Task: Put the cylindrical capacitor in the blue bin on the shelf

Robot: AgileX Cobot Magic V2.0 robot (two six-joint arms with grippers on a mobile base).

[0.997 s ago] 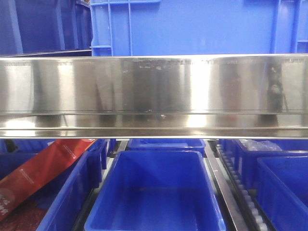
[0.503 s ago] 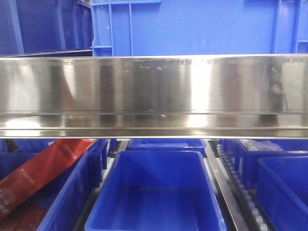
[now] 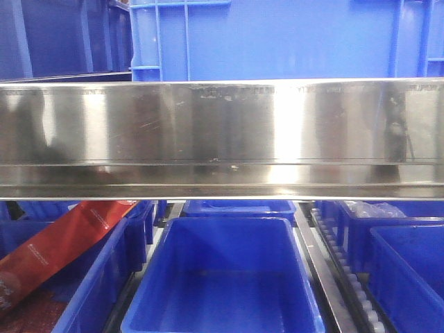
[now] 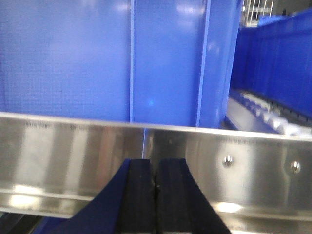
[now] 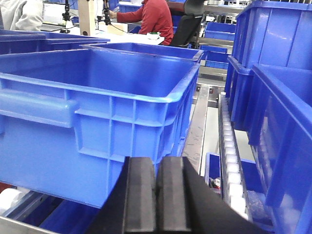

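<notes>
The shelf's shiny steel front rail (image 3: 222, 139) fills the middle of the front view, and it also fills the lower half of the left wrist view (image 4: 73, 161). Below the rail stands an open blue bin (image 3: 225, 277) with nothing showing inside it. No cylindrical capacitor shows in any view. My left gripper (image 4: 155, 168) is shut with nothing between its pads, close to the rail. My right gripper (image 5: 156, 165) is shut and empty, in front of a large blue bin (image 5: 97, 112) on the upper level.
A red packet (image 3: 62, 243) leans in the bin at lower left. White roller tracks (image 3: 347, 270) run between bins, and they also show in the right wrist view (image 5: 229, 156). More blue bins (image 5: 278, 97) stand at right. People sit at a desk (image 5: 146, 19) behind.
The front view barely shifts; reflections on the steel rail have moved slightly. No gripper or capacitor shows in it.
</notes>
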